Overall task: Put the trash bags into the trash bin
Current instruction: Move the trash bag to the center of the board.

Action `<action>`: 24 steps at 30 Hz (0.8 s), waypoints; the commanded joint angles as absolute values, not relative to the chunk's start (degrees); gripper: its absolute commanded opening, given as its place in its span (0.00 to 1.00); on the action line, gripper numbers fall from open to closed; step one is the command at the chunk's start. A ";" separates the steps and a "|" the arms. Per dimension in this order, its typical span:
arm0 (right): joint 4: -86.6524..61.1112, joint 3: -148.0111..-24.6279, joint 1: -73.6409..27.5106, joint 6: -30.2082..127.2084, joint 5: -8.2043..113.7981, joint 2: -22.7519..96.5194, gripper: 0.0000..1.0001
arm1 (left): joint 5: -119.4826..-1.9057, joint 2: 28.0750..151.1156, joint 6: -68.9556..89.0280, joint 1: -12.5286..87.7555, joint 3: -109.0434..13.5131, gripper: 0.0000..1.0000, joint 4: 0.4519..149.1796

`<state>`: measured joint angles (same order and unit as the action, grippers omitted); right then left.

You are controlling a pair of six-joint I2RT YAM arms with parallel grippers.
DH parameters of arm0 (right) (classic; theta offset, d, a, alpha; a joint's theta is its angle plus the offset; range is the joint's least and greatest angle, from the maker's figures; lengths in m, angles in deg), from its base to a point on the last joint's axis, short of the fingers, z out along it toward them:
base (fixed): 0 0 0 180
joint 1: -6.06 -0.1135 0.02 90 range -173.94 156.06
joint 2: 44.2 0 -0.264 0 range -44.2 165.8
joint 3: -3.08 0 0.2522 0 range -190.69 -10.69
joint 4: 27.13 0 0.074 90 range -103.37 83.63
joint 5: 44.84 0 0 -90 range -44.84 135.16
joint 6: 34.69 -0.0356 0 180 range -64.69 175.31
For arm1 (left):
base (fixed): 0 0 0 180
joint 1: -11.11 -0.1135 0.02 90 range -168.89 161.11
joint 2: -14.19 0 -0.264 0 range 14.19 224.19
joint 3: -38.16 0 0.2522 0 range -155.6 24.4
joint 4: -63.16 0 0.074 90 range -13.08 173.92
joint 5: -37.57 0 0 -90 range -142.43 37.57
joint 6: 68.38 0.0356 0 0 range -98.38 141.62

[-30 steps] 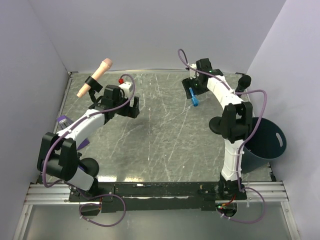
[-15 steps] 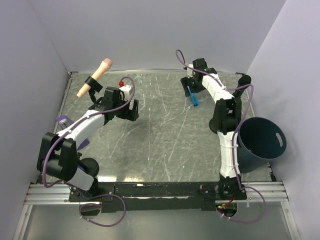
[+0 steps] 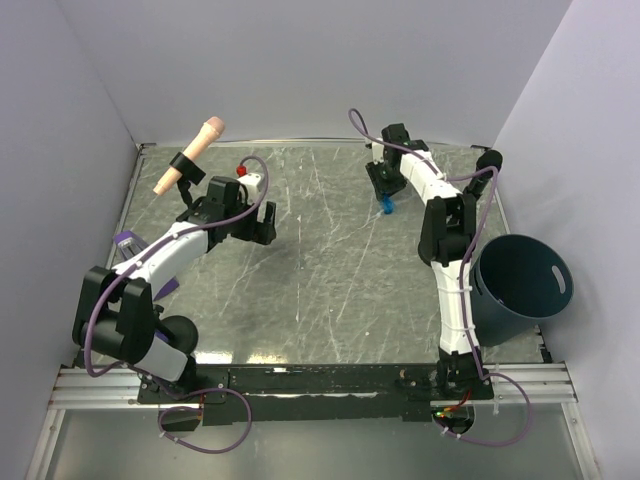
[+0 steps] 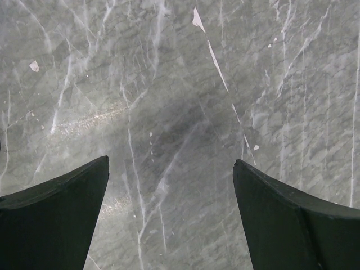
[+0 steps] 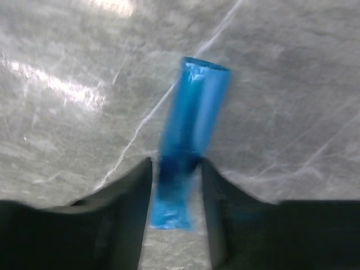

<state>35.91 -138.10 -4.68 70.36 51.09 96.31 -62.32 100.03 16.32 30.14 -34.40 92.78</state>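
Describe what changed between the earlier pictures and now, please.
The right arm swung left, away from the trash bin. The right gripper now straddles the blue trash bag roll, and its fingers have narrowed to either side of it. A firm grip cannot be confirmed. The roll, the bin and the open left gripper stayed put.
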 commanded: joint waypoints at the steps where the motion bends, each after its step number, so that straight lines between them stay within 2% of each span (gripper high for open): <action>1: 38.05 -135.77 -7.29 70.87 49.81 95.21 0.35 | -63.86 96.02 15.29 29.48 -34.13 0.96 92.12; 7: 40.16 -123.47 -13.44 65.96 54.02 86.78 0.24 | -65.88 96.10 12.39 29.31 -32.46 0.95 92.21; 15: 41.92 -110.36 -21.79 50.67 63.34 75.69 0.23 | -68.43 96.63 4.14 29.31 -28.60 0.94 90.19; 16: 41.48 -110.09 -23.37 49.18 64.65 75.69 0.26 | -68.86 97.15 2.56 29.31 -28.16 0.94 90.02; 18: 40.69 -110.96 -25.48 47.06 68.43 77.17 0.42 | -70.88 97.94 -0.26 29.22 -27.02 0.93 89.49; 20: 39.90 -113.15 -26.37 47.31 75.18 78.06 0.53 | -73.95 98.30 -3.16 29.31 -25.53 0.91 88.09; 24: 39.54 -113.00 -25.67 49.07 78.91 73.33 0.61 | -80.10 99.44 -6.77 29.31 -24.03 0.86 85.72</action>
<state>40.24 -111.17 -26.95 50.56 71.61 79.37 -72.29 98.39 -0.27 29.38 -25.11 90.07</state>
